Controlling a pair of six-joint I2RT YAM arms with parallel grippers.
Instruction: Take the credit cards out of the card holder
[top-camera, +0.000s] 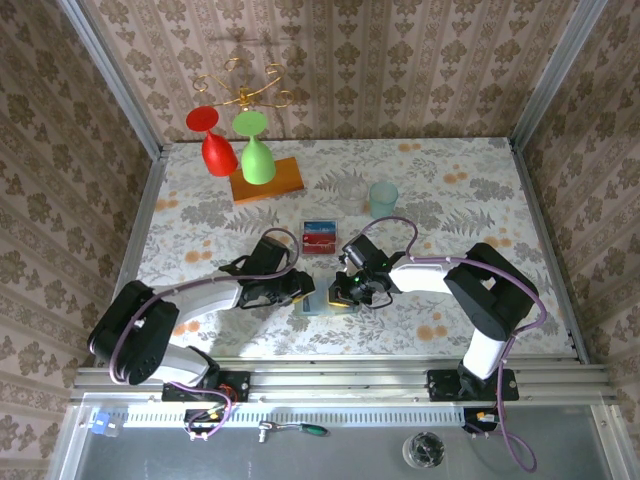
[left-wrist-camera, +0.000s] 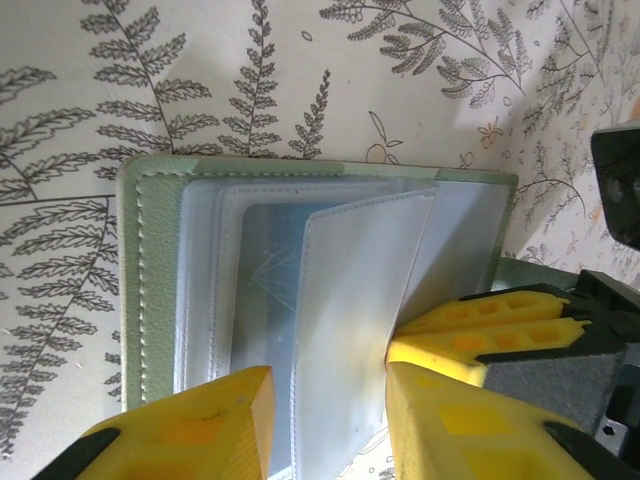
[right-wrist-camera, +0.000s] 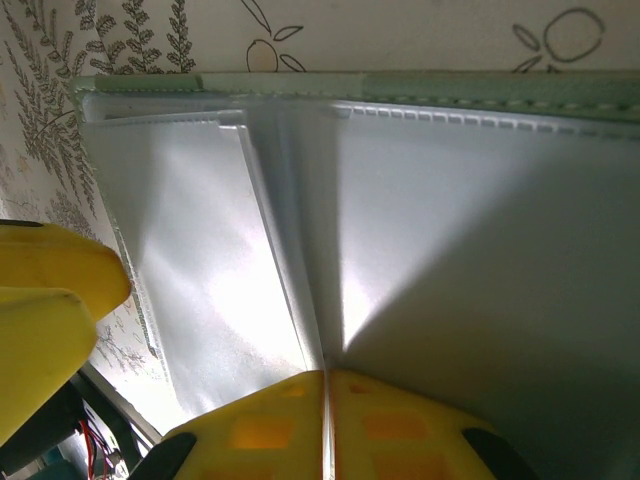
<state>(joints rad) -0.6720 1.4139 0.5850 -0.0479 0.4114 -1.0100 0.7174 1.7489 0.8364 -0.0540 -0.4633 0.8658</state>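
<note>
R pincer (right-wrist-camera: 328, 425) tight on card holder (left-wrist-camera: 150, 290) leaf (left-wrist-camera: 350, 320); L pincer (left-wrist-camera: 328, 420) half-spread astride same leaf; pockets (left-wrist-camera: 262, 285) cloudy

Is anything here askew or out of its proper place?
One thing: in the open card holder, a pale inner pocket stands up askew, pinched by the right gripper, while the others lie flat.

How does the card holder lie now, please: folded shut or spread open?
Spread open: the card holder lies with its pale inside facing up, and the right pincer is shut on one raised leaf of it.
</note>
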